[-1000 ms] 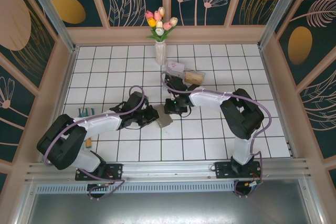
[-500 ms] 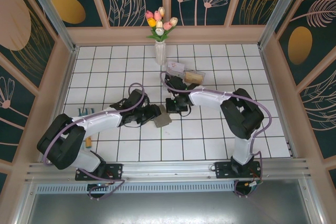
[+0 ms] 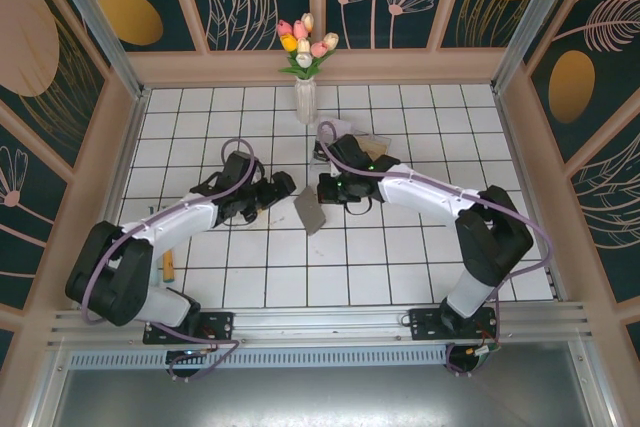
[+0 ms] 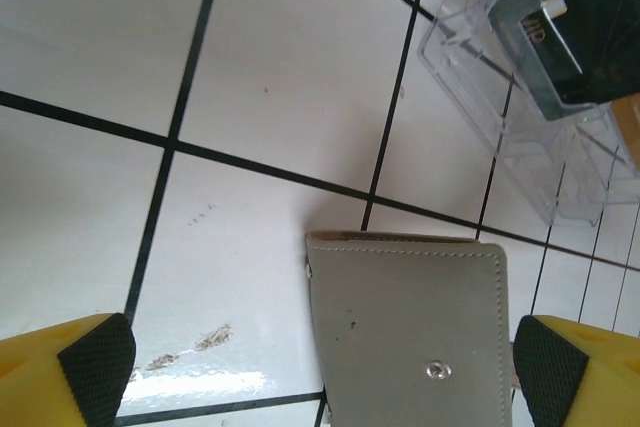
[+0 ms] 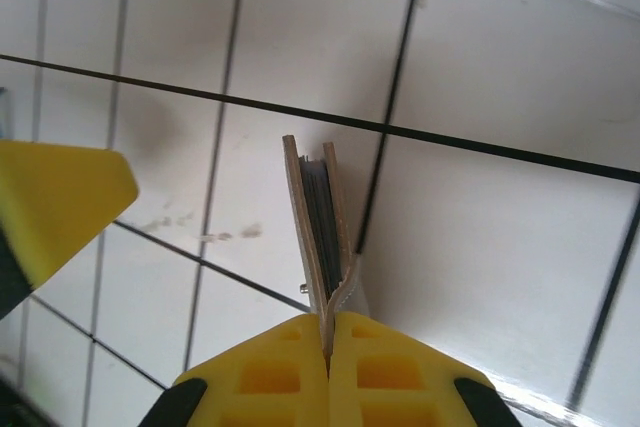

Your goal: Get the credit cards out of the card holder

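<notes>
From the top view, note a handover. A second ago your left gripper [image 3: 283, 185] was clamped on the card holder [image 3: 308, 215]. It has now let go, stands fully open and has drawn back to the left, just clear of the holder. Your right gripper [image 3: 322, 194] has meanwhile closed on the holder's upper end. The holder sits tilted near the middle of the tiled table [image 3: 420, 247], between the two grippers. In the left wrist view, the yellow fingers stand wide apart at the lower corners, gripping nothing. One grey panel of the holder, with its snap stud [image 4: 432, 370], faces the camera, and the clear tray [image 4: 500, 97] lies beyond it. In the right wrist view, the jaws are pressed together on the holder's edge. The holder is seen edge-on, its two panels slightly parted, with the dark edges of the credit cards [image 5: 322, 209] inside. Whether its far end rests on the tiles cannot be told. Judgement: the right now secures the holder, no card is out yet, and your freed left gripper is the one available to draw them.
</notes>
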Controlling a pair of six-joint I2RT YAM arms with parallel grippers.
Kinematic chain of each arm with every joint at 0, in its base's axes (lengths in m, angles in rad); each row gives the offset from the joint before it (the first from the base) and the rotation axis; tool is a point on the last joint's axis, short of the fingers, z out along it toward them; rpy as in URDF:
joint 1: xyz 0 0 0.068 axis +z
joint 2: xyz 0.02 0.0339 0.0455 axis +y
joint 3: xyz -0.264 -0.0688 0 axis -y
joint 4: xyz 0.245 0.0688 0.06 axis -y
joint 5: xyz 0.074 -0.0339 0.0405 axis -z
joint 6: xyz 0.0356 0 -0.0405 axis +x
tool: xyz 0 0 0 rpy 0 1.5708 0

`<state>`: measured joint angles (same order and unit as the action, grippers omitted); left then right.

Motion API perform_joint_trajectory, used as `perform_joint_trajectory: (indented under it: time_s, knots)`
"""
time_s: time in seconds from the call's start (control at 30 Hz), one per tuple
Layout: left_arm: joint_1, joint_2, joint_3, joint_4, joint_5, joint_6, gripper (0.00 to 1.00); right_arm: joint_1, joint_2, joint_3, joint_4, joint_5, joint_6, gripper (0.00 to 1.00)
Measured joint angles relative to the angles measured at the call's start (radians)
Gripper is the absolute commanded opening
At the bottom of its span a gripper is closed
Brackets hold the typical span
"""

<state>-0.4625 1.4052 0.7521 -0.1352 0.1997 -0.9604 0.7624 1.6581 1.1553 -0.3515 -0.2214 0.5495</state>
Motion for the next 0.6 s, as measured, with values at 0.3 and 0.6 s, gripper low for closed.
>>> perform_joint_trajectory:
  time_s: [0.3,0.6]
  knots:
    - [0.012,-0.084,-0.057,0.028,-0.025,-0.047,0.99,0.03,-0.026,-0.028,0.087,-0.034,0.011,0.05]
    - [0.012,-0.098,-0.089,0.054,-0.01,-0.062,0.97,0.03,-0.025,-0.036,0.092,0.008,0.031,0.04]
